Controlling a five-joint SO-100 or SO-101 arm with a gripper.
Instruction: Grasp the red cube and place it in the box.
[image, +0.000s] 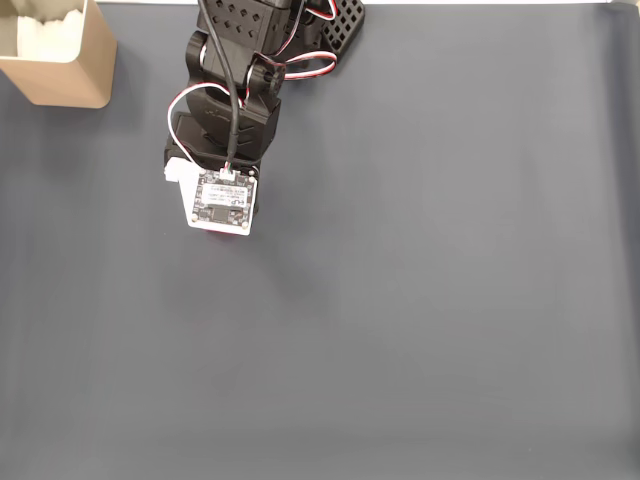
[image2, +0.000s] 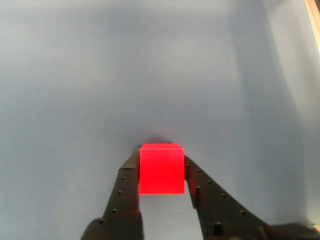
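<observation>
On the plain grey mat (image2: 75, 75), the gripper (image2: 161, 167) pinches the red cube (image2: 161, 170) near its fingertips. A jolt might shake it loose before the far-off box (image: 75, 70).

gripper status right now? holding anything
gripper: closed on the red cube, one finger pressed against each side in the wrist view.
</observation>
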